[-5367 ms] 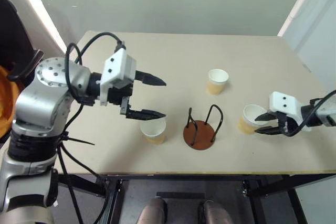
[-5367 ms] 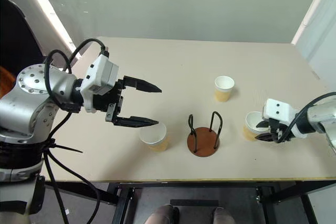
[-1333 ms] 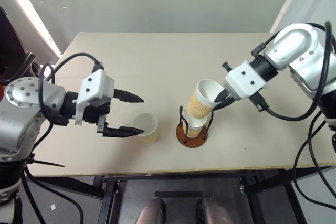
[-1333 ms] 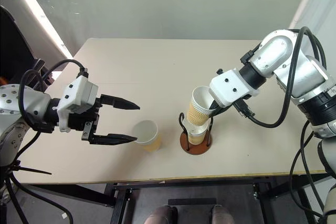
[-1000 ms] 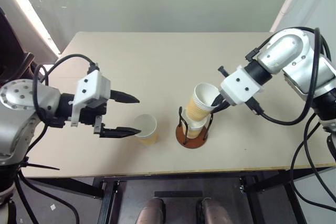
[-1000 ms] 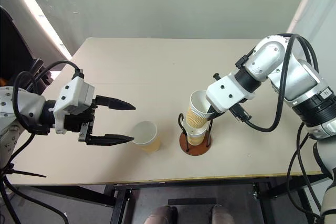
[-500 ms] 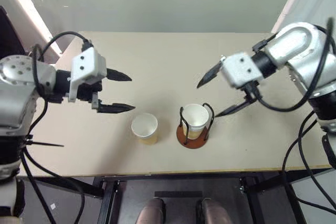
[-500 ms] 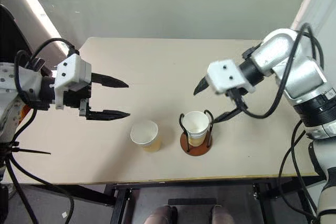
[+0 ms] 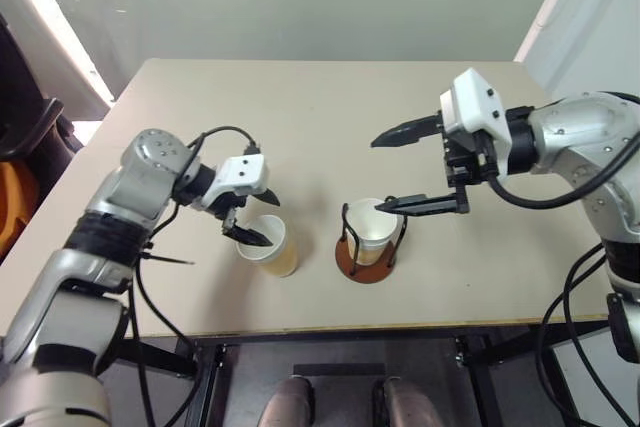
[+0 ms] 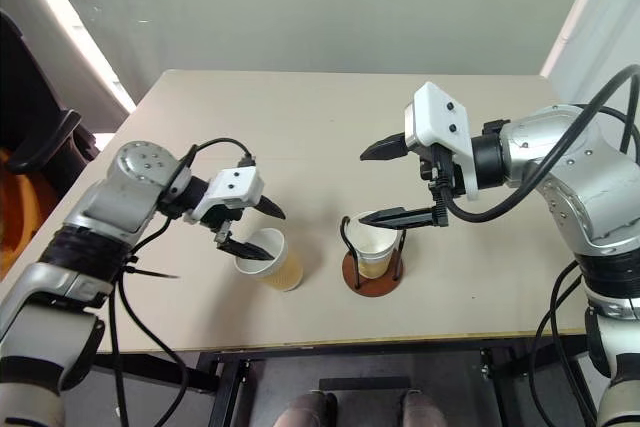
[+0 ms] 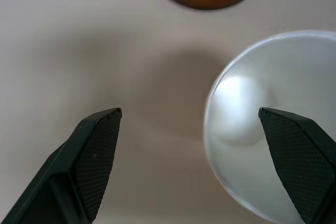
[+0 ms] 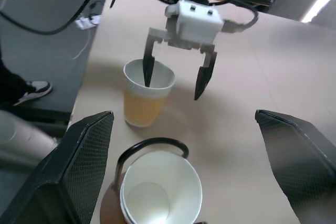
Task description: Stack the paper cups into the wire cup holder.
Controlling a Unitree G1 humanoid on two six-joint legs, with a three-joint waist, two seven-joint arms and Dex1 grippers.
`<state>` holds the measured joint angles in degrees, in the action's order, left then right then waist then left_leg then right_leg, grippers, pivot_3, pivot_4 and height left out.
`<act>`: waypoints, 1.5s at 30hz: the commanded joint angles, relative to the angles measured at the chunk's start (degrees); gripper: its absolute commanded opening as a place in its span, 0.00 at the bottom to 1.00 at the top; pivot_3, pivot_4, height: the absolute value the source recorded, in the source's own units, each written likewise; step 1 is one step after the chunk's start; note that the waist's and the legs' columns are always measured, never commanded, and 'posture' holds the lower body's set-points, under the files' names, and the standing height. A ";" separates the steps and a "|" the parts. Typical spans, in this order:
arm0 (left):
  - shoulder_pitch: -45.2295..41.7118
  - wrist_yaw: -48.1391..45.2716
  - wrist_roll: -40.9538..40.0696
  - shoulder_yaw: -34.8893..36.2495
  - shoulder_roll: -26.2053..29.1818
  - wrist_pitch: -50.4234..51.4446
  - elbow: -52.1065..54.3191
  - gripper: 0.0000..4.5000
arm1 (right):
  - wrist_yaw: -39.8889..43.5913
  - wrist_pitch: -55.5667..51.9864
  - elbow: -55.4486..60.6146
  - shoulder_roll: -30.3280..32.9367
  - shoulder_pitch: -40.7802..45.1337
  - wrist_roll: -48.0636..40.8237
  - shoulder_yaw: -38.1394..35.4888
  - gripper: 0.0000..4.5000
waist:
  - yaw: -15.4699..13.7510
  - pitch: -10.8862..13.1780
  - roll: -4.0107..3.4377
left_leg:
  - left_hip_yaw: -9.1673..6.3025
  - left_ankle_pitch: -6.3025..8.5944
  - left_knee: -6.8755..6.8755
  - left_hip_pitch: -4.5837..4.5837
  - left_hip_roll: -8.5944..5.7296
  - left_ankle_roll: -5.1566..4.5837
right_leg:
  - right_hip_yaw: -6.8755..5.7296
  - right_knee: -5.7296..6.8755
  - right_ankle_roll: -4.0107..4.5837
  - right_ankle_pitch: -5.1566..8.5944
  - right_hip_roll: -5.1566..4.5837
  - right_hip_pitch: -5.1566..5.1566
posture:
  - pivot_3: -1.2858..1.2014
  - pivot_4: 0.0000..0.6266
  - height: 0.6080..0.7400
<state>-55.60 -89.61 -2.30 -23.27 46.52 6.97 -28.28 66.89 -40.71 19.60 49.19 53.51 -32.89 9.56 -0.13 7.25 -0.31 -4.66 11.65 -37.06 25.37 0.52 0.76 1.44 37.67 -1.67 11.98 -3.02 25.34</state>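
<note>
Where the beige table (image 9: 330,107) comes nearest the robot, the wire cup holder (image 9: 368,252) stands on its reddish-brown disc base, its two black wire loops upright around a stack of paper cups (image 9: 373,225) nested inside, white rim uppermost. Two cups sit in that stack. Just to the left of the holder, and apart from it, a single paper cup (image 9: 268,246) stands upright on the table, white inside with a tan-yellow wall. The left pincer (image 10: 252,228) hangs at this cup with its two black fingers spread wide: one fingertip (image 12: 148,73) dips inside the cup's mouth, the other lies outside the rim on the side toward the back of the table, so the fingers straddle the wall without gripping it. The left wrist view shows the same, with the cup's white rim (image 11: 273,124) between the fingers and the holder's base beyond. Above the holder and slightly to its right, the right pincer (image 9: 392,169) hovers with its fingers wide apart and empty; its lower finger reaches across just over the stacked cups' rim, its upper finger points left over the bare table farther back.
</note>
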 commanded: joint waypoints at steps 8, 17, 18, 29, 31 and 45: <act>-5.83 -2.89 -3.35 -2.80 0.05 -4.61 -3.86 0.30 | -1.98 -3.39 5.49 2.39 -1.91 -1.23 -4.51 1.00 | -0.24 0.00 0.00 | 0.01 0.02 -0.03 0.28 -0.02 -0.18 | 0.01 -0.61 -0.93 -0.55 0.01 0.00 | 0.52 0.24 1.00; -7.10 -2.89 -12.08 -9.37 5.16 -5.45 -1.01 0.01 | -0.80 -2.64 5.52 5.53 -2.82 -0.97 -5.84 1.00 | -0.44 0.00 0.00 | 0.03 0.07 -0.22 0.57 -0.02 -0.28 | 0.01 -0.74 -1.04 -0.60 0.02 0.13 | 0.52 0.24 1.00; -7.42 -2.89 -12.95 -9.40 5.22 -5.26 -0.83 0.01 | -0.67 -2.51 5.49 5.81 -2.86 -0.85 -5.95 1.00 | -0.50 0.00 0.00 | 0.03 0.07 -0.23 0.58 -0.02 -0.30 | 0.00 -0.73 -1.07 -0.62 0.02 0.13 | 0.52 0.24 1.00; -25.80 -2.89 -35.21 -11.96 5.31 -0.28 -0.88 0.01 | 8.08 -0.79 2.48 17.15 -12.61 -5.64 -19.64 1.00 | -1.16 0.00 0.00 | 0.12 0.14 -0.61 0.82 -0.17 -0.47 | 0.12 -0.84 -1.16 -0.59 -0.07 0.07 | 0.52 0.24 1.00; -29.79 -2.89 -39.12 -15.12 4.85 -0.14 -1.49 0.01 | 7.93 0.12 1.74 18.50 -15.01 -5.35 -21.87 1.00 | -1.16 0.00 -0.01 | 0.13 0.16 -0.73 0.89 -0.18 -0.45 | 0.13 -0.85 -1.25 -0.57 -0.10 0.06 | 0.52 0.24 1.00; -43.63 -2.89 -41.30 -32.50 -12.85 -15.32 -18.33 0.01 | 1.96 -1.31 7.93 20.48 -22.62 -6.99 -28.62 1.00 | -1.55 0.11 -0.22 | 0.32 0.34 -1.17 0.79 -0.56 -0.55 | 0.38 -0.91 -2.44 -0.40 -0.37 -0.40 | 0.52 0.24 1.00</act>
<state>-97.36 -90.40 -43.16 -55.82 33.79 -6.37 -45.72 70.12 -41.34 25.30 68.27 31.18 -38.78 -15.66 -1.68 7.36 -0.53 -4.34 12.00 -38.26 26.19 -0.04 0.22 1.85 36.77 -4.19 11.62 -3.41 24.94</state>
